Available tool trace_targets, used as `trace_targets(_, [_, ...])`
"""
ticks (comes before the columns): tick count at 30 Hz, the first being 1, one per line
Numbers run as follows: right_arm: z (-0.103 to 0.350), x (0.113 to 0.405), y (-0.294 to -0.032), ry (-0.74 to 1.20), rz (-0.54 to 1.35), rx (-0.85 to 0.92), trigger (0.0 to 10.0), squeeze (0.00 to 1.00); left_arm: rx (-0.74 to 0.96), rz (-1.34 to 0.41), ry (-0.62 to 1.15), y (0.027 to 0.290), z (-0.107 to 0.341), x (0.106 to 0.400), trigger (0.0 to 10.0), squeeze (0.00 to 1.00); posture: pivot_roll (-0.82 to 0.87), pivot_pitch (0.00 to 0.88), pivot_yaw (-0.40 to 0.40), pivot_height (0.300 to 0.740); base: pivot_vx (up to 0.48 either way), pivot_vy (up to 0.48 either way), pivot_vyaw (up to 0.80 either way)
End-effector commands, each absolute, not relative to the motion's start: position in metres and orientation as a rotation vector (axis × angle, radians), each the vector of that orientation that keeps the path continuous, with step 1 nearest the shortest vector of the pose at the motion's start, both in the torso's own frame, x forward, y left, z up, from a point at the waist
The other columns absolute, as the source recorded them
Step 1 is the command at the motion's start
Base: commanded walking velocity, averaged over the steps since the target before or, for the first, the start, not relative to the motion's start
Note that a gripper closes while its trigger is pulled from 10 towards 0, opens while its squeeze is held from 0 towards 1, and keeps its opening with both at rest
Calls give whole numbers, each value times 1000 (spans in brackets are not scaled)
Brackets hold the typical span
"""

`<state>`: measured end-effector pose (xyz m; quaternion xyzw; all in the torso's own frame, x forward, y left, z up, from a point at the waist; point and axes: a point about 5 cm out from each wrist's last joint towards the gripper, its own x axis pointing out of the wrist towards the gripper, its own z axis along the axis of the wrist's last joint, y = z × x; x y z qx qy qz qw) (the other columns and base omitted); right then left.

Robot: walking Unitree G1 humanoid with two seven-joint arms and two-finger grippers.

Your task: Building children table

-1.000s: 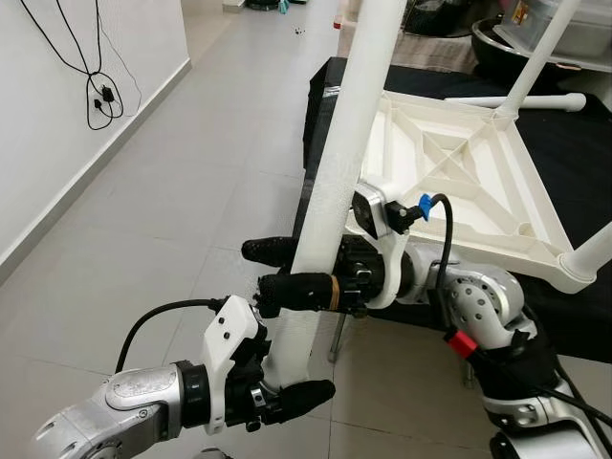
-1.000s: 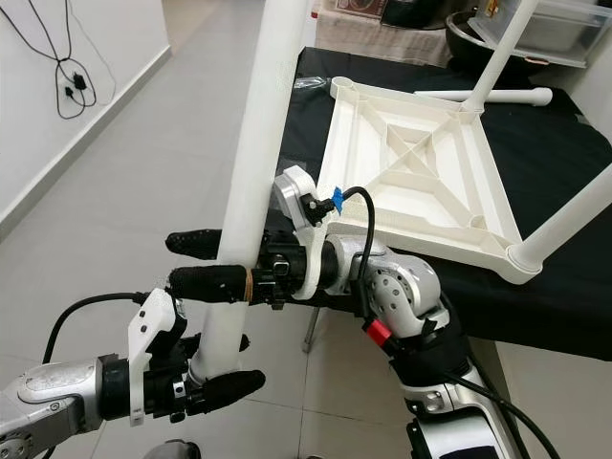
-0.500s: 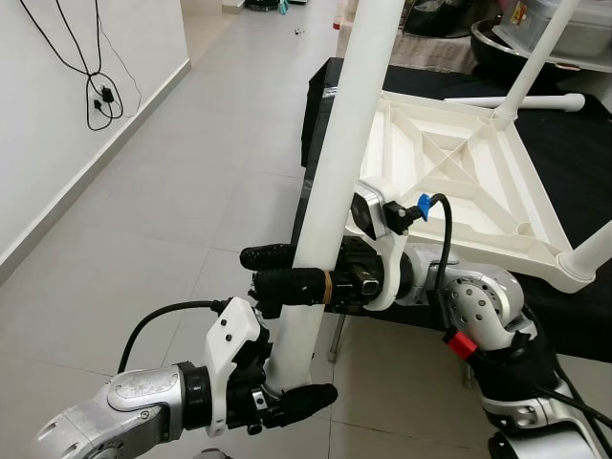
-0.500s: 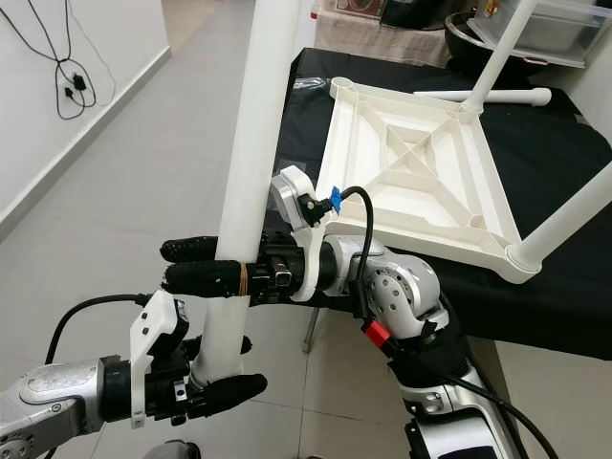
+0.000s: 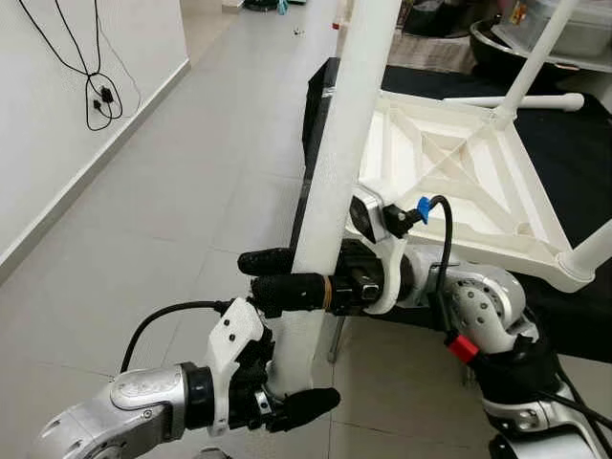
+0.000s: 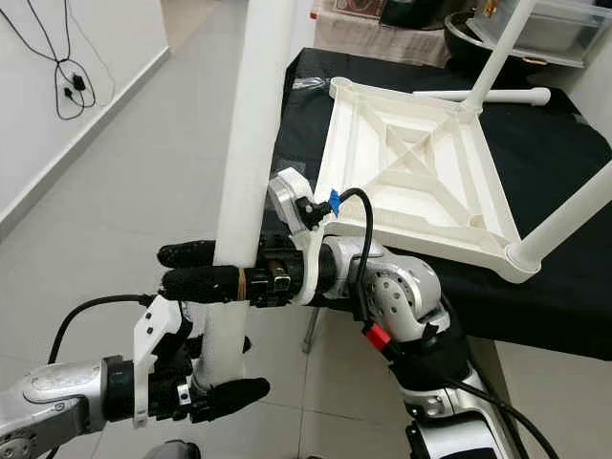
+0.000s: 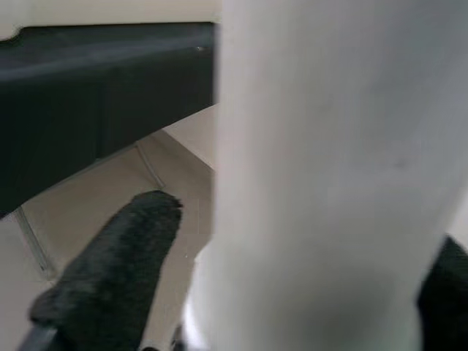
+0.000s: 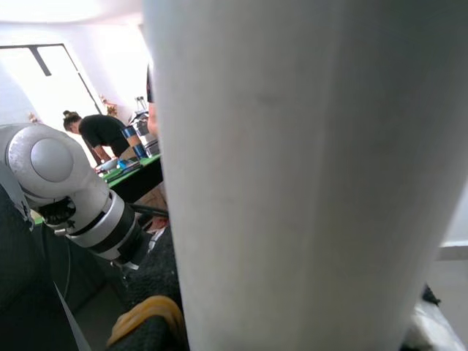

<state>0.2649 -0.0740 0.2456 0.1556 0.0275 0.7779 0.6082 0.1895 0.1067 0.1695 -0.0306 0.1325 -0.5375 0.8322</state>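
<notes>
A long white table leg (image 5: 335, 163) stands nearly upright in front of me, over the floor beside the black table (image 5: 574, 143). My left gripper (image 5: 292, 378) is shut on its lower end, one finger (image 7: 110, 278) beside the tube (image 7: 322, 183). Higher up, my right gripper (image 5: 263, 273) is shut on the same leg (image 8: 307, 175), one finger before it and one behind. The white tabletop (image 5: 459, 182) lies upside down on the black table. Two legs stand in its corners: one far (image 5: 535, 57), one near right (image 5: 593, 253).
Another white tube (image 5: 516, 99) lies on the black table behind the tabletop. Grey tiled floor (image 5: 172, 191) stretches left to a white wall with hanging cables (image 5: 96, 86). A metal bowl (image 5: 497, 38) sits at the back. A person (image 8: 106, 135) bends over a far table.
The held leg has come slightly more upright and my right gripper has edged left along with it. Both grippers keep their hold.
</notes>
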Motion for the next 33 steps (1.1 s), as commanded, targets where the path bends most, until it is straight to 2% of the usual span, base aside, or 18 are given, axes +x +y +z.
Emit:
trace_targets(1, [250, 264, -78, 44, 1819, 356, 0, 0, -57, -1103, 307, 109, 163, 190, 10000, 1000, 118, 106, -98, 740, 0, 0, 0])
trace_targets(2, [251, 266, -79, 36, 1803, 355, 0, 0, -57, -1096, 304, 111, 162, 190, 10000, 0, 117, 104, -96, 740, 0, 0, 0])
trace_targets(7, [255, 275, -86, 5, 1744, 340, 0, 0, -54, -1063, 321, 116, 158, 187, 10000, 0, 121, 99, -99, 740, 0, 0, 0])
trace_targets(9, [258, 291, -98, -37, 1627, 296, 0, 0, -61, -1040, 335, 119, 154, 180, 10000, 0, 125, 97, -101, 740, 0, 0, 0])
trace_targets(11, [258, 291, -98, -37, 1627, 296, 0, 0, -61, -1040, 335, 119, 154, 180, 10000, 0, 125, 97, -101, 740, 0, 0, 0])
trace_targets(15, [260, 310, -115, -77, 1474, 240, 0, 0, -64, -986, 346, 119, 147, 173, 10000, 0, 127, 84, -101, 740, 0, 0, 0])
trace_targets(19, [262, 316, -120, -95, 1420, 228, 0, 0, -64, -958, 347, 120, 145, 172, 10000, 0, 127, 79, -100, 740, 0, 0, 0])
trace_targets(20, [266, 329, -126, -143, 1281, 206, 0, 0, -69, -876, 310, 119, 143, 175, 10000, 0, 126, 66, -100, 740, 0, 0, 0])
trace_targets(21, [266, 329, -126, -143, 1281, 206, 0, 0, -69, -876, 310, 119, 143, 175, 10000, 0, 126, 66, -100, 740, 0, 0, 0])
trace_targets(22, [270, 341, -132, -184, 1135, 207, 0, 0, -89, -804, 272, 117, 145, 179, 10000, 0, 126, 61, -98, 740, 0, 0, 0])
trace_targets(24, [270, 341, -132, -184, 1135, 207, 0, 0, -89, -804, 272, 117, 145, 179, 10000, 0, 126, 61, -98, 740, 0, 0, 0])
trace_targets(27, [275, 367, -140, -291, 745, 174, 0, 0, -121, -603, 160, 113, 153, 198, 10000, 0, 135, 71, -102, 740, 0, 0, 0])
trace_targets(31, [274, 376, -141, -323, 601, 154, 0, 0, -121, -533, 119, 114, 157, 206, 10000, 0, 135, 74, -100, 740, 0, 0, 0])
trace_targets(33, [274, 376, -141, -323, 601, 154, 0, 0, -121, -533, 119, 114, 157, 206, 10000, 0, 135, 74, -100, 740, 0, 0, 0])
